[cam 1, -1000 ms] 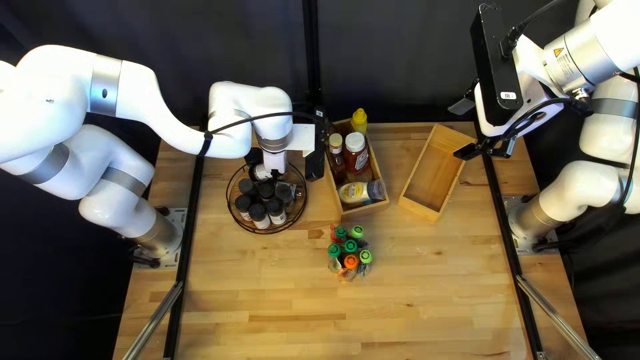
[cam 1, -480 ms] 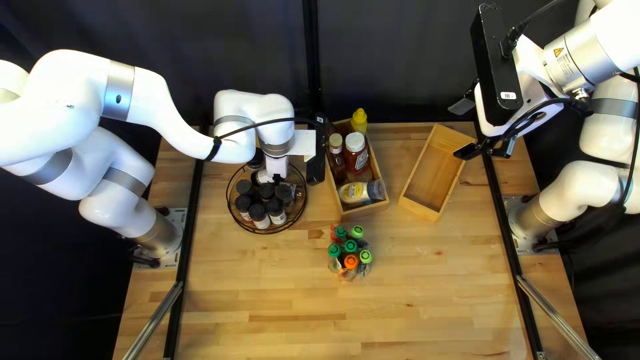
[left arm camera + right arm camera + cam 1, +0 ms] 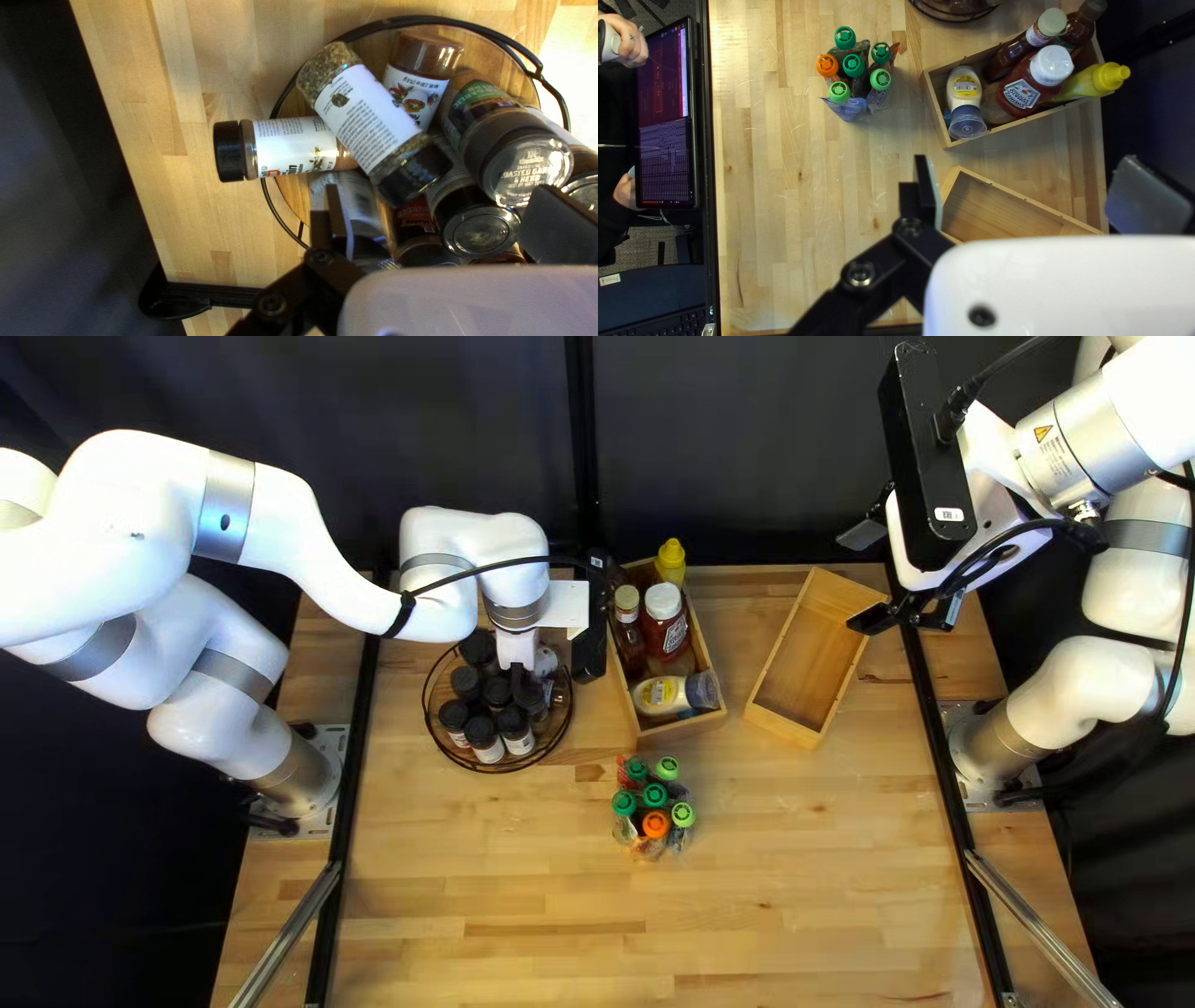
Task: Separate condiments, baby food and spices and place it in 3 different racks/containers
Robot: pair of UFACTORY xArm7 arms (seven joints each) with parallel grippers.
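Where the small spice jars (image 3: 487, 741) are gathered, at the left of the top left view, they are held by a round rack (image 3: 492, 56) with a wooden base and black wire rim. One jar with a speckled green-brown filling (image 3: 367, 115) is laid slantwise across a second white-labelled jar (image 3: 293, 148), whose black cap is carried out past the rim.

Directly above these jars the left gripper (image 3: 518, 675) is held, pointed down; its fingers are spread wide, released, and nothing is grasped.

Just beside the rack, a wooden box (image 3: 682, 727) is filled with condiments: a red ketchup bottle with a white cap (image 3: 1027, 87), a yellow bottle (image 3: 1095, 81), dark sauce bottles (image 3: 1027, 43) and a pale squeeze bottle (image 3: 963, 93) laid on its side.

Nearer the table's front edge, six baby food pouches (image 3: 853, 68) are grouped on the table (image 3: 747, 909), topped by three dark green caps, two light green and one orange.

To the right of the condiments, a second wooden box (image 3: 782, 729) is set at an angle. Past it, the right gripper (image 3: 868, 576) is raised, also released, its fingers parted. Beyond the front edge, a person's hands (image 3: 630, 42) and a screen (image 3: 663, 112) are seen.
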